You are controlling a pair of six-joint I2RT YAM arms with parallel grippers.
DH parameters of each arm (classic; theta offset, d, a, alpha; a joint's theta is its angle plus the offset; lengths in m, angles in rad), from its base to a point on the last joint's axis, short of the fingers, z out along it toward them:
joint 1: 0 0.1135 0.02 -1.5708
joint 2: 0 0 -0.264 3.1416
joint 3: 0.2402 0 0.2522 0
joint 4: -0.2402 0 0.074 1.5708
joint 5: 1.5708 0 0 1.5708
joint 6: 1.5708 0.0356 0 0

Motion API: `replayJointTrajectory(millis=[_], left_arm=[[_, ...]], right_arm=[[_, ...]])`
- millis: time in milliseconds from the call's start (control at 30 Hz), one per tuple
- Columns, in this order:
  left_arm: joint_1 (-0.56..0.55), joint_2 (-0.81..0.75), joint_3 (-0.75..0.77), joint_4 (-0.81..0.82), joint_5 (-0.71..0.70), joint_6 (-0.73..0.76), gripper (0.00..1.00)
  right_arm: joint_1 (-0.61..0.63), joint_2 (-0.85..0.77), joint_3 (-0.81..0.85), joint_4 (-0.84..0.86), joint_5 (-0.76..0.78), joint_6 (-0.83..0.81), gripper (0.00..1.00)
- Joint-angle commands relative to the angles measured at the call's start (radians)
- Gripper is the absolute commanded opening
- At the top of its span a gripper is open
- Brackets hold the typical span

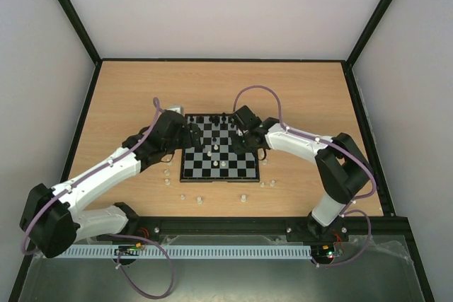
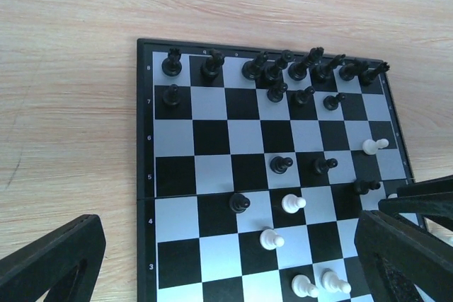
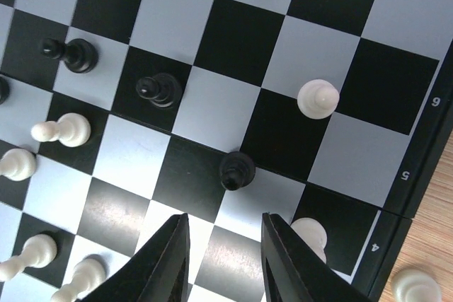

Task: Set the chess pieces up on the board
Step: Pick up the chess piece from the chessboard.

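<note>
Black pawn [image 3: 236,171] close before jaws

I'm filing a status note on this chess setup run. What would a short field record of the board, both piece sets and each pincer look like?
board: flat on the table, mid-table
black pieces: most lined along the far rows; a few mid-board
white pieces: several scattered on the board; others loose on the table beside it
left pincer: open, at the board's left edge, empty
right pincer: over the board, fingers narrowly apart, empty; a black pawn just ahead
</note>
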Motion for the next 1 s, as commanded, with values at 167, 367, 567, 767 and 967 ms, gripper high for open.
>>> replayJointTrajectory(millis=[167, 367, 567, 767, 967], left_arm=[[-0.002, -0.005, -0.041, 0.025, -0.016, -0.006, 0.99], [-0.001, -0.007, -0.042, 0.024, -0.022, 0.002, 0.99], [-0.002, -0.01, -0.044, 0.023, -0.022, 0.01, 1.0], [-0.002, -0.021, -0.055, 0.027, -0.022, 0.012, 0.99], [-0.002, -0.035, -0.06, 0.038, -0.026, 0.019, 0.99]], right_arm=[[0.006, 0.058, 0.045, -0.031, 0.036, -0.013, 0.24], [0.006, 0.077, 0.072, -0.034, 0.065, -0.013, 0.24], [0.006, 0.103, 0.089, -0.041, 0.086, -0.016, 0.14], [0.006, 0.125, 0.102, -0.038, 0.092, -0.018, 0.12], [0.006, 0.133, 0.118, -0.042, 0.091, -0.017, 0.02]])
